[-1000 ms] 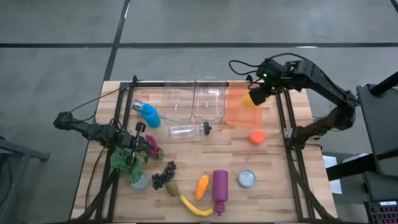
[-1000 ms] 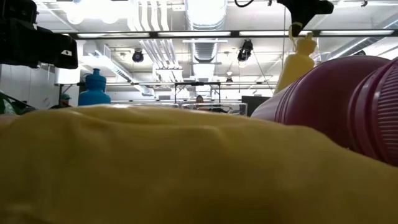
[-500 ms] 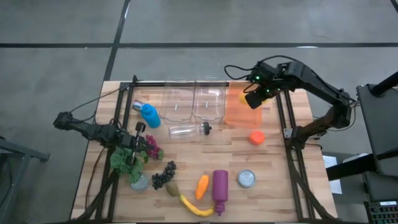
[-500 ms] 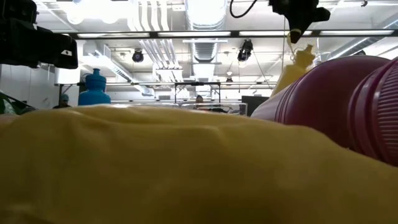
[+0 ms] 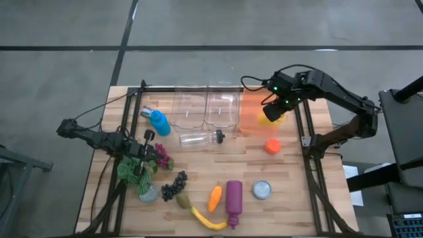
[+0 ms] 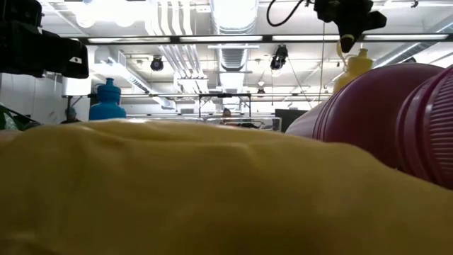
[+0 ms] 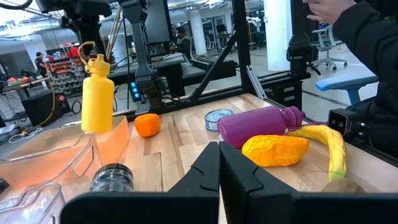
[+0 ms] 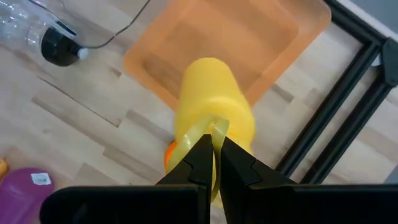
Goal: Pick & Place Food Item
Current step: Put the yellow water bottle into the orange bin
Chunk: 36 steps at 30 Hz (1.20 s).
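Your right gripper [image 8: 212, 146] is pinched shut on the loop at the top of the yellow bottle [image 5: 271, 113], which hangs upright above the near edge of the orange tray [image 5: 251, 112], at the far right of the table [image 5: 291, 172]. Your left gripper [image 7: 219, 163] rests shut, holding nothing, low over the table's left side beside the leafy greens [image 5: 129, 170].

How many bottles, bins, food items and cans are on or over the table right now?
Bottles: 4 — blue bottle, clear bottle, purple bottle, yellow bottle held up by the right gripper
Bins: 3 — two clear bins, orange bin
Food items: 7 — orange, carrot, banana, kiwi, dark grapes, red grapes, leafy greens
Cans: 1
Total: 15
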Each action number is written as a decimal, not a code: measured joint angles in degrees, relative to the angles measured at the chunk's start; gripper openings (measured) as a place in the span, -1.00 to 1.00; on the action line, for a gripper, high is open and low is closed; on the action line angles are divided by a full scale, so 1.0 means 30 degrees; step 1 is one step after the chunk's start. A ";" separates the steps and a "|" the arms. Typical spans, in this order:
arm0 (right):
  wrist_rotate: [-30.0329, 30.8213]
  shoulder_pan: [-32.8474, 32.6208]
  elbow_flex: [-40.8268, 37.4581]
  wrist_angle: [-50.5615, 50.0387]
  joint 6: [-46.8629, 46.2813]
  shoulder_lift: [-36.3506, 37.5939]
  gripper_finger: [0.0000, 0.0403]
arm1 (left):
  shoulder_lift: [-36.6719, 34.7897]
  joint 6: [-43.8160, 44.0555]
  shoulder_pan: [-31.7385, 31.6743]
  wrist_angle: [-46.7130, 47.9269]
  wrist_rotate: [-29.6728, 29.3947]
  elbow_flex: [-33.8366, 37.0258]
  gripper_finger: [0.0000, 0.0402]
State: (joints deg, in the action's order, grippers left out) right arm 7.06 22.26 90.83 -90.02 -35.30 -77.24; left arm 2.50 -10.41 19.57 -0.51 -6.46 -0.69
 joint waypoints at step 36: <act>-0.0877 0.0015 -0.2602 0.0007 -0.1009 0.0314 -0.94 | 0.0000 0.0000 -0.0002 0.0000 0.0001 0.0000 -0.99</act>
State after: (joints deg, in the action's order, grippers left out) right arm 4.43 22.31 83.02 -90.00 -38.33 -76.30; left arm 2.50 -10.41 19.57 -0.51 -6.46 -0.69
